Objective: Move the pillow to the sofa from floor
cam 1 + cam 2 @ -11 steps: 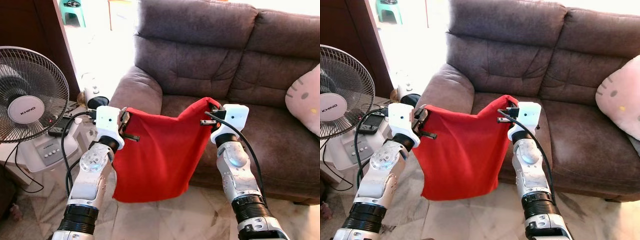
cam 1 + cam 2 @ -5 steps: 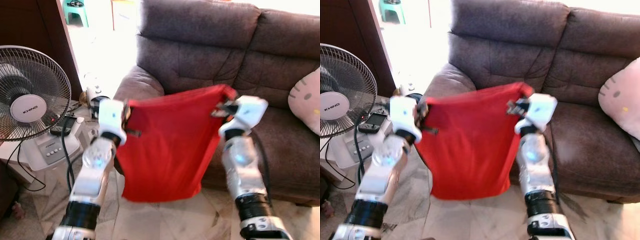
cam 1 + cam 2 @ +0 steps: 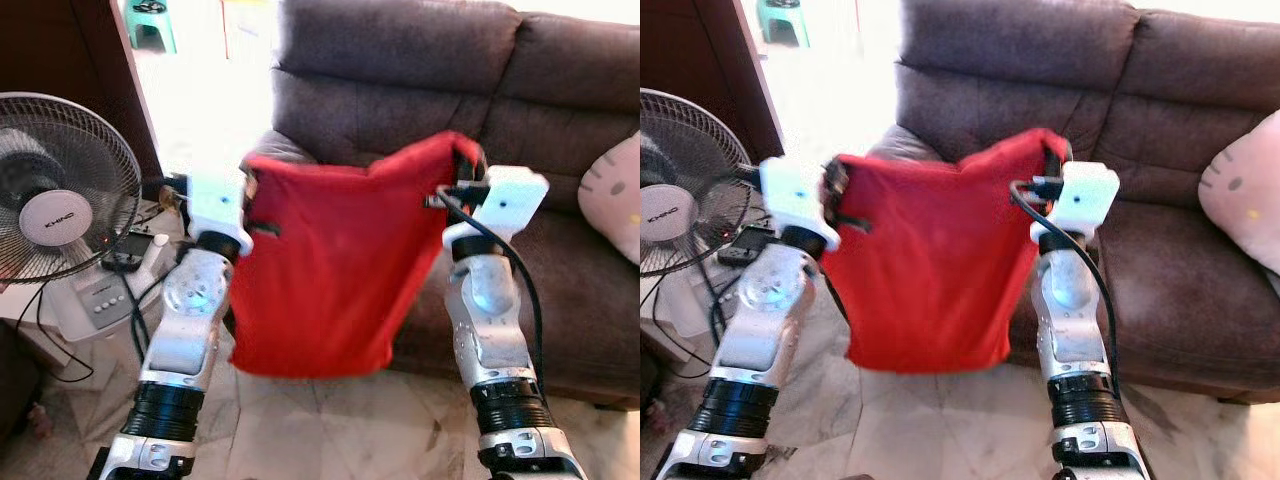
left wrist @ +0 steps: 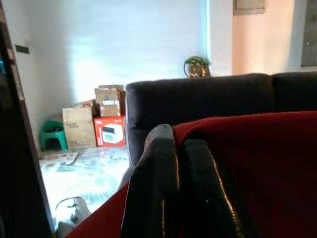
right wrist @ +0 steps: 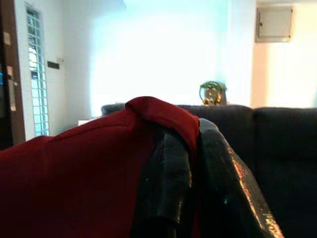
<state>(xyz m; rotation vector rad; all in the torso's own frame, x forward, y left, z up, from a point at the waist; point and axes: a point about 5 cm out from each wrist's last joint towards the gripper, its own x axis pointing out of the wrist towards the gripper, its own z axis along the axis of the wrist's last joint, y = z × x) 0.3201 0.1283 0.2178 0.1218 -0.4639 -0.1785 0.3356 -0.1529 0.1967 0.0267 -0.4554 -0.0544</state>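
Pillow [image 3: 320, 265], red and limp, is hanging in the air in front of the brown sofa [image 3: 400, 90], clear of the floor [image 3: 330, 420]. Left hand [image 3: 247, 205] is pinching its upper left corner, fingers [image 4: 163, 188] closed on the cloth. Right hand [image 3: 462, 180] is gripping the upper right corner, fingers [image 5: 171, 183] clamped tight. Top edge is sagging between both hands. A standing fan [image 3: 60, 195] is sitting to the robot's left; a pink cushion [image 3: 612, 200] is resting on the sofa's far right.
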